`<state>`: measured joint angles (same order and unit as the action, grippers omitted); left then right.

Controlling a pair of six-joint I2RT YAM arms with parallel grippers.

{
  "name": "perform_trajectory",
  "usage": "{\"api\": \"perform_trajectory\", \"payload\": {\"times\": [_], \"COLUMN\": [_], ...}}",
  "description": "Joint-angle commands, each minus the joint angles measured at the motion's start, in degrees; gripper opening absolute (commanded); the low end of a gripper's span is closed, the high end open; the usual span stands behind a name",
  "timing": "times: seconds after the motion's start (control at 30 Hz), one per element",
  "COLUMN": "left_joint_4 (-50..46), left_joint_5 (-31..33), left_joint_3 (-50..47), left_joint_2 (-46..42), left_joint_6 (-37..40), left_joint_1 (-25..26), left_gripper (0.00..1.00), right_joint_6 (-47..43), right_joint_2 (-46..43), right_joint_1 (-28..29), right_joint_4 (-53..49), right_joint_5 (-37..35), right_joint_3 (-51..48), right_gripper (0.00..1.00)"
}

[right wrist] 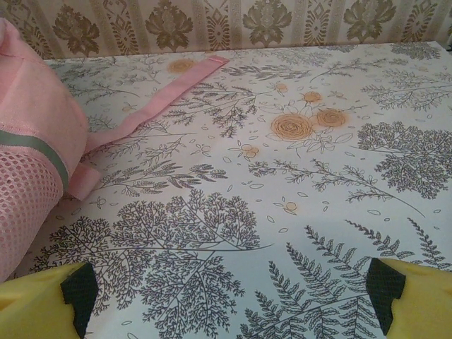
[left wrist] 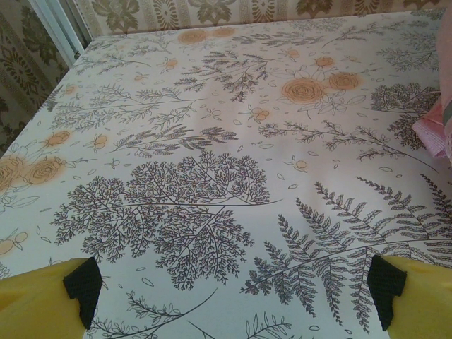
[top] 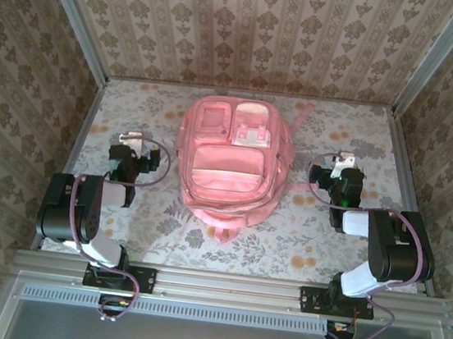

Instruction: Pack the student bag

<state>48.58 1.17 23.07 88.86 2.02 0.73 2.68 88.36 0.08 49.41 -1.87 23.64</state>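
The student bag (top: 232, 158), a large pink backpack with zipped front pockets and pale patches, lies flat in the middle of the table, its front facing up. My left gripper (top: 131, 139) hovers to the bag's left, open, with bare tablecloth between its yellow fingers (left wrist: 42, 300). To the bag's right my right gripper (top: 343, 162) is open too, nothing between its fingers (right wrist: 413, 296). The bag's mesh side (right wrist: 28, 169) and a pink strap (right wrist: 169, 92) show at the left of the right wrist view. A pink edge of the bag (left wrist: 434, 131) shows at the right of the left wrist view.
A floral tablecloth (top: 300, 245) covers the table. Patterned walls close it in at the back and on both sides, with metal posts (top: 426, 58) at the corners. A metal rail (top: 228, 287) runs along the near edge at the arm bases.
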Motion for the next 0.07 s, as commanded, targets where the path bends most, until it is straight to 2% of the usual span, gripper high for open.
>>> {"api": "perform_trajectory", "payload": {"times": [0.0,0.03], "left_joint_4": [0.08,0.2], "left_joint_5": [-0.99,-0.88], "left_joint_3": [0.37,0.31], "left_joint_2": [-0.73,-0.71], "left_joint_6": [0.97,1.14], "left_joint_1": [0.06,0.14], "left_gripper": [1.0,1.0], "right_joint_6": [-0.96,-1.01], "right_joint_2": [-0.81,-0.8], "right_joint_1": [0.45,0.45], "right_joint_4": [-0.36,-0.38], "right_joint_5": [-0.05,-0.02], "right_joint_3": [-0.34,-0.3], "right_gripper": [1.0,1.0]}}
